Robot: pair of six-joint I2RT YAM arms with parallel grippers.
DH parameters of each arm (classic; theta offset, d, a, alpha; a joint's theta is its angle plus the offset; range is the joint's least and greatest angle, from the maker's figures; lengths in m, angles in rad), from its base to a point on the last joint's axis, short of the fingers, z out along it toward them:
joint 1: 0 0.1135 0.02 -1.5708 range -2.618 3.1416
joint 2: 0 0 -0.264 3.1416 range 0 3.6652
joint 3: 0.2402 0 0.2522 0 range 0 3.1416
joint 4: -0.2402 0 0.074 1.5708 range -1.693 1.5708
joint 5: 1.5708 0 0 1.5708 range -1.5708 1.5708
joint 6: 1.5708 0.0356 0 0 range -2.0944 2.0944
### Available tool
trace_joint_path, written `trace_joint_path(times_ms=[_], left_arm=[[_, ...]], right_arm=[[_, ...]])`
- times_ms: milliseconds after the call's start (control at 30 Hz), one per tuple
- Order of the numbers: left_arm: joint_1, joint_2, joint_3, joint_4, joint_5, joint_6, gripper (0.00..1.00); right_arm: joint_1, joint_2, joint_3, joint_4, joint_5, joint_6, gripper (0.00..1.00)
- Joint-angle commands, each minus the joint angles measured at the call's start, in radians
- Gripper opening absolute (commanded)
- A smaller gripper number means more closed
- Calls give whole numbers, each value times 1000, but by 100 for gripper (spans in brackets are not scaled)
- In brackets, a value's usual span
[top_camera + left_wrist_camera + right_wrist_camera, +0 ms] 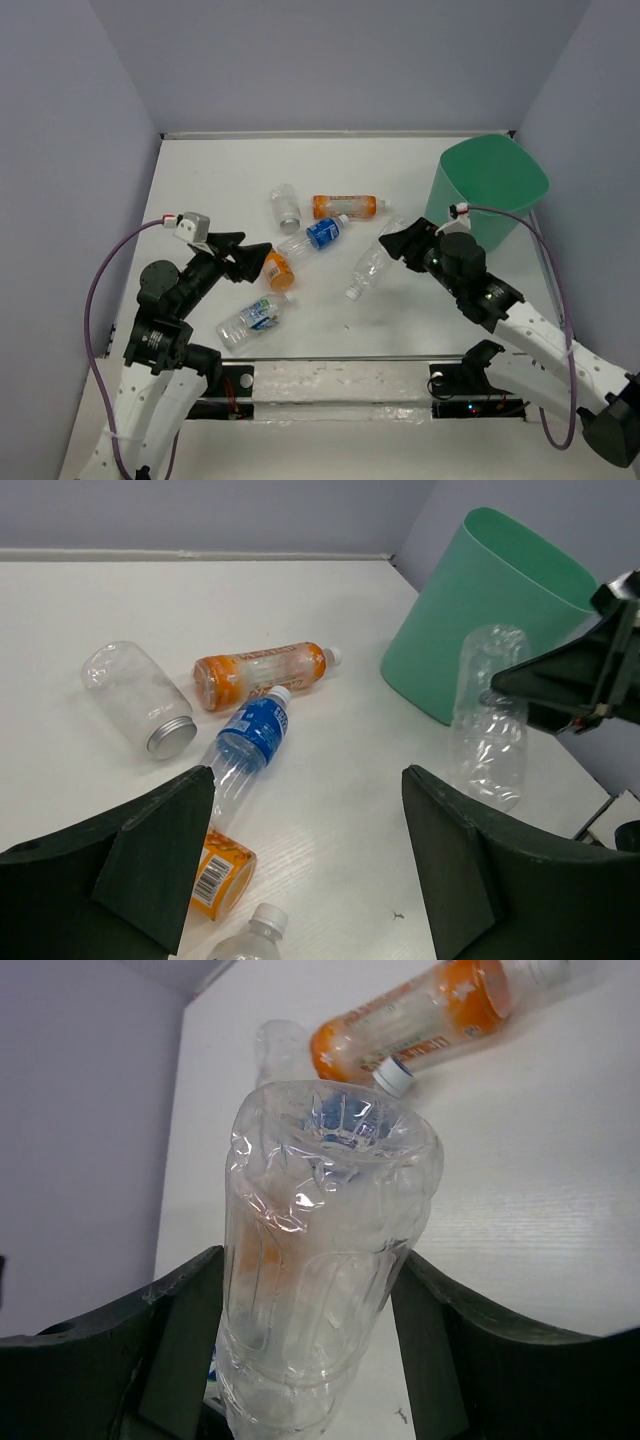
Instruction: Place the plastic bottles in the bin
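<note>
My right gripper (392, 240) (310, 1260) is shut on a clear, label-less plastic bottle (368, 265) (330, 1190), one finger pressed on each side of it. That bottle (490, 720) shows in front of the mint-green bin (490, 185) (470, 620). My left gripper (252, 258) (305, 850) is open with bare table between its jaws. A short orange bottle (277, 270) (222, 875) lies right beside its left finger. Further out lie a blue-label bottle (315, 235) (250, 742), a long orange bottle (343, 206) (260, 672) and a clear jar-like bottle (285, 205) (135, 695).
A green-blue-label bottle (250, 318) lies near the table's front edge, its white cap (262, 920) just under my left gripper. Grey walls close the table at the back and on both sides. The bin stands in the far right corner.
</note>
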Motion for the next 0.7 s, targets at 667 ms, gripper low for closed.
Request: trace_joint_path(times_ms=[667], left_arm=[[6,511,185,36,-275,-228,99]], right_arm=[[-306,265,1058,-269,600,-930,27]])
